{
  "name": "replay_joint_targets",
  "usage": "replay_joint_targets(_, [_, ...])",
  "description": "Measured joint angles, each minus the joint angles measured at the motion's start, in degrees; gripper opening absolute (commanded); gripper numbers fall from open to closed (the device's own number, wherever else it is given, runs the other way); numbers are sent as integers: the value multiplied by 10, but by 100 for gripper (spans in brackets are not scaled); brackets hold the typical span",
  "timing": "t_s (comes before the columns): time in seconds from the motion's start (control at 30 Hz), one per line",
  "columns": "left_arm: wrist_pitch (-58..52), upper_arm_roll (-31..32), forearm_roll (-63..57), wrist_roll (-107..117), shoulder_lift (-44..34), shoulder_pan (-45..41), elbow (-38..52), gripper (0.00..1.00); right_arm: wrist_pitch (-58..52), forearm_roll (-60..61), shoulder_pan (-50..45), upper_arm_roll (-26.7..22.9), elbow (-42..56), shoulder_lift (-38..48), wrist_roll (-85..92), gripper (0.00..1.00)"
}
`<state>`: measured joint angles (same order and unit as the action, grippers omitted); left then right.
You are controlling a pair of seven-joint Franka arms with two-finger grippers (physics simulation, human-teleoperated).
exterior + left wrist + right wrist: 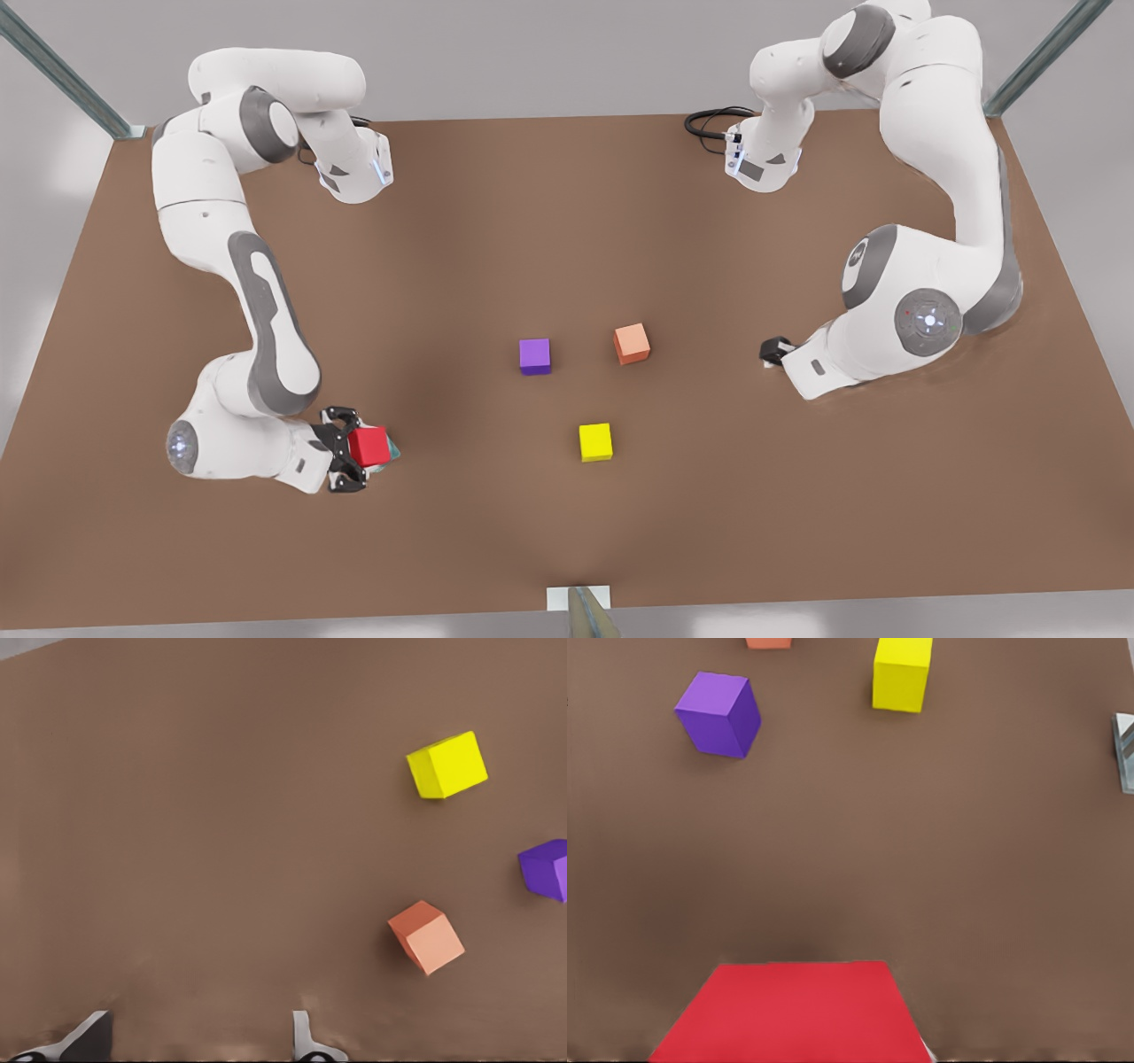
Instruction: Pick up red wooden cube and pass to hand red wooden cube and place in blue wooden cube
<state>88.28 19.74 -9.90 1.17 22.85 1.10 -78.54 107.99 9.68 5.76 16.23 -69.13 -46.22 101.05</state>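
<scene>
Right tool (354, 458) gripping red wooden cube (368, 446), faces slightly skewed

My two fingertips (306, 1041) hang apart over bare brown table (204, 833); beyond them sit a salmon-orange cube (427, 937), yellow cube (447, 765) and purple cube (547, 870), all apart.

- A simulated robot test cell, not a home or shop: surfaces are flat and evenly rendered.
- A bare brown tabletop (496, 221) carries two white-and-grey Franka arms (266, 328) bolted along the same edge.
- Metal frame struts (62, 75) rise at the corners before plain grey walls.
- Plain coloured cubes, such as the yellow cube (595, 441), are the sole props.
</scene>
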Motion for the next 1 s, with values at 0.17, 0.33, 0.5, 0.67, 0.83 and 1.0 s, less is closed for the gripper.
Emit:
replay_joint_targets(0.17, [-19,-100,50,10,-80,-54,-40,100,-1,-194,-6,1,-41,20,-124,53])
replay_joint_targets(0.33, [-53,-112,83,17,-26,-8,62,100,16,-240,-27,7,-65,16,-234,53])
replay_joint_targets(0.5, [-49,-109,64,22,-21,-6,78,100,56,-252,-35,7,-95,15,-319,53])
replay_joint_targets(0.67, [-47,-109,59,26,-21,-14,78,100,94,-253,-38,7,-107,9,-383,54])
replay_joint_targets(0.83, [-46,-110,57,29,-19,-13,78,100,126,-253,-40,7,-115,6,-431,55])
replay_joint_targets(1.0, [-44,-112,56,31,-14,-9,79,100,141,-255,-40,7,-120,7,-469,100])
